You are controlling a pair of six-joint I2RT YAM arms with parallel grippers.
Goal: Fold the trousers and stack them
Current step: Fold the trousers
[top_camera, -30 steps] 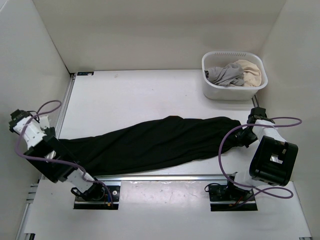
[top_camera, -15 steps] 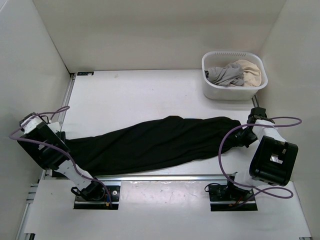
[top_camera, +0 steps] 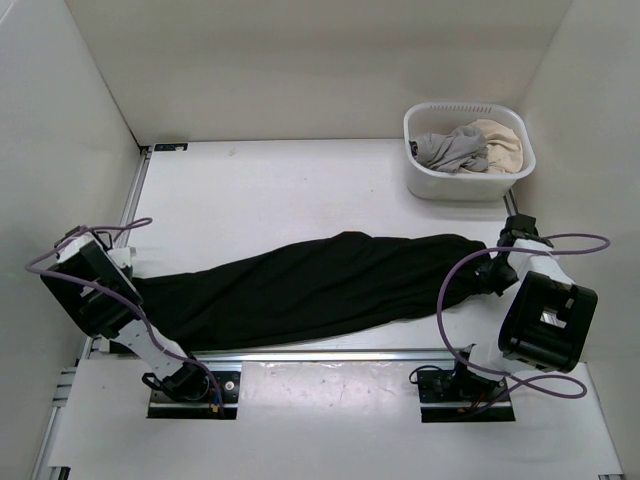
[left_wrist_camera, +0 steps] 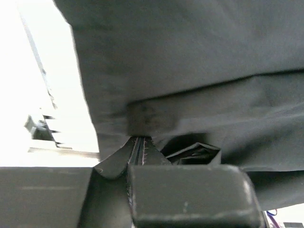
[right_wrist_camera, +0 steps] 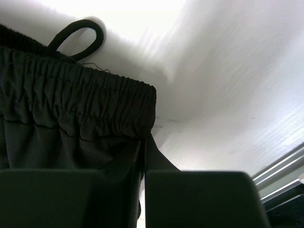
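Swung down and inward on the left over the last second. Now clamping the plain matte black soft-fabric trousers (top_camera: 310, 285), spread lengthwise on the white table (top_camera: 300, 190), at the cuff end with the left gripper (left_wrist_camera: 140, 142) and at the elastic waistband with the right gripper (right_wrist_camera: 142, 147). Probably straightening the trousers before folding; next, open the left gripper and regrasp.

The left arm (top_camera: 92, 298) and right arm (top_camera: 545, 322) are black with white segments, each looped by purple cables (top_camera: 570, 238).
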